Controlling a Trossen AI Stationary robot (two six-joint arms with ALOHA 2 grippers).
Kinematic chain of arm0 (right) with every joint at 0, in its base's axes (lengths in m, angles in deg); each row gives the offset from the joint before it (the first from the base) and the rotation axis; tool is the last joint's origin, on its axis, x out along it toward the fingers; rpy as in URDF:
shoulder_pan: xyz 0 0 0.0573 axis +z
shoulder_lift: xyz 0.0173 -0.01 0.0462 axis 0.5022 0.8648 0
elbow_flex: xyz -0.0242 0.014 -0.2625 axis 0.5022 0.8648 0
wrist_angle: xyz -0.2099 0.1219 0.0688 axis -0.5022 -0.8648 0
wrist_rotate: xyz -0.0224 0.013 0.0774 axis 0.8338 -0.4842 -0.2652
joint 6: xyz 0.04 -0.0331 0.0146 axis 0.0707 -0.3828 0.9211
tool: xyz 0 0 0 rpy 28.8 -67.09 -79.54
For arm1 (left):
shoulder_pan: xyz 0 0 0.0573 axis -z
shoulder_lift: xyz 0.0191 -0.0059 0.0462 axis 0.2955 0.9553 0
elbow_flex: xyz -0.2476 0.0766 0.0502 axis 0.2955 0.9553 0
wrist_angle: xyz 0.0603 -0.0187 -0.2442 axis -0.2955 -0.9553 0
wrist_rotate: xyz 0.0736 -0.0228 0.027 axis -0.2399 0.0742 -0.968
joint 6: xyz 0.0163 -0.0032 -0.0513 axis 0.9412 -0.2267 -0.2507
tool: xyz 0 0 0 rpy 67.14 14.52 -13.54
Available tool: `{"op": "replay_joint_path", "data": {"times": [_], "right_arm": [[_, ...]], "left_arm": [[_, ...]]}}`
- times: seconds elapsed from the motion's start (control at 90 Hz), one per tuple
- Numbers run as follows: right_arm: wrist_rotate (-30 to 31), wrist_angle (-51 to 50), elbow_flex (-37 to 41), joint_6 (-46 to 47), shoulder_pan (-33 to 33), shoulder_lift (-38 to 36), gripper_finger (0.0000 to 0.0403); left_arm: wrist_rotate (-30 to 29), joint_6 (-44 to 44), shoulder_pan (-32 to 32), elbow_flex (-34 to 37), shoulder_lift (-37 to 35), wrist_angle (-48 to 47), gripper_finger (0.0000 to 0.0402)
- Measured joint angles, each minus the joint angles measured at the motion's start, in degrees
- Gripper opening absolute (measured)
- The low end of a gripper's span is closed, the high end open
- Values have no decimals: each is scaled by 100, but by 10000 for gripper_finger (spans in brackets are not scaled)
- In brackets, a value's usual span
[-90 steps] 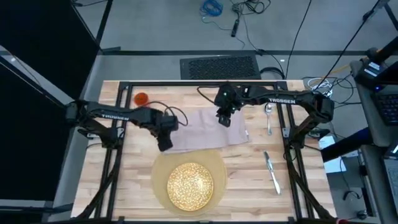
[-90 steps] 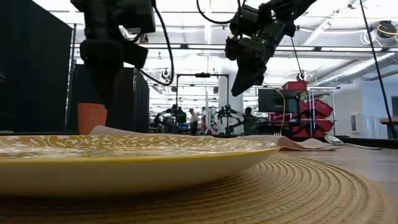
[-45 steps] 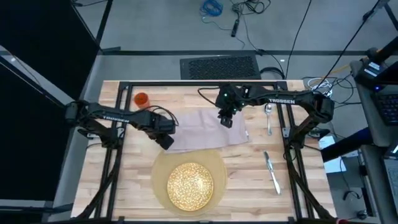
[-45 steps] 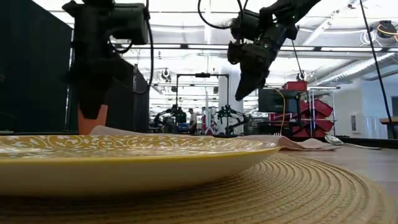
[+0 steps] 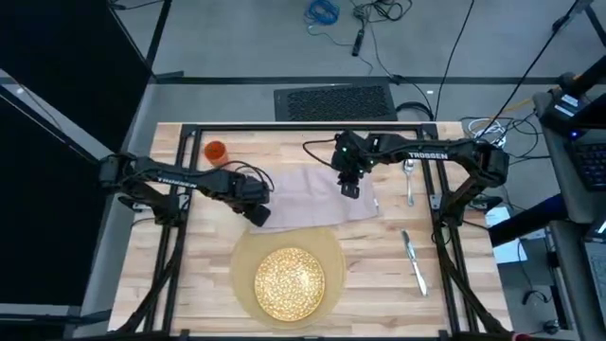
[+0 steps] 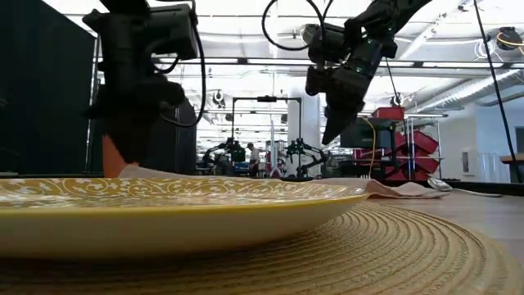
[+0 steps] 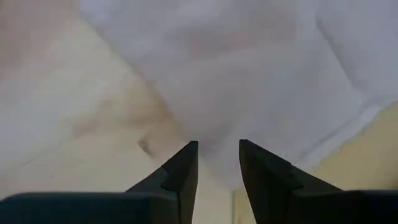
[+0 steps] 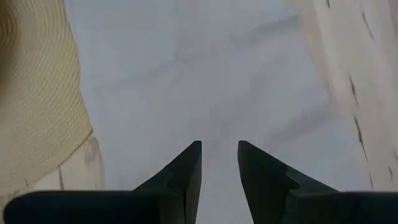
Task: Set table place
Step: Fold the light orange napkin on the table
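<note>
The pinkish-grey napkin (image 5: 312,197) lies spread flat on the table (image 5: 189,275), just beyond the tan mat (image 5: 244,256) that carries the gold-speckled plate (image 5: 289,279). My left gripper (image 5: 258,214) is low over the napkin's near left corner (image 7: 261,74), fingers pointing down with a narrow empty gap (image 7: 217,146). My right gripper (image 5: 348,188) hangs well above the napkin's right half (image 8: 217,81), also slightly open (image 8: 219,146). The orange cup (image 5: 215,151) stands at the far left. A spoon (image 5: 409,180) and a knife (image 5: 414,260) lie at the right. My left gripper comes down from above at the napkin's near left corner (image 7: 205,134), with the cloth's edge running under its fingertips. I cannot tell whether the fingers touch the cloth.
In the low view the plate (image 6: 164,197) and mat (image 6: 393,246) fill the foreground, and my left arm hides most of the cup (image 6: 106,154). Black frame rails (image 5: 170,246) run along both sides of the table. Bare wood lies to the right of the mat.
My left gripper has come down from a raised position toward the napkin's near left corner and now stands in front of the cup in the low view. My right gripper has drifted a little toward the table's right edge and slightly down. The napkin has stayed flat.
</note>
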Motion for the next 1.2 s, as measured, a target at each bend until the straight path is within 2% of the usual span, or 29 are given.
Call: {"op": "replay_joint_path", "data": {"times": [0.289,0.822,1.2], "right_arm": [[0,11,0,0,0,0,91],[0,4,0,0,0,0,91],[0,7,0,11,0,0,91]], "left_arm": [[-97,-14,61,2,5,9,102],[-112,-294,307,2,426,-24,102],[327,-70,332,2,424,349,102]]}}
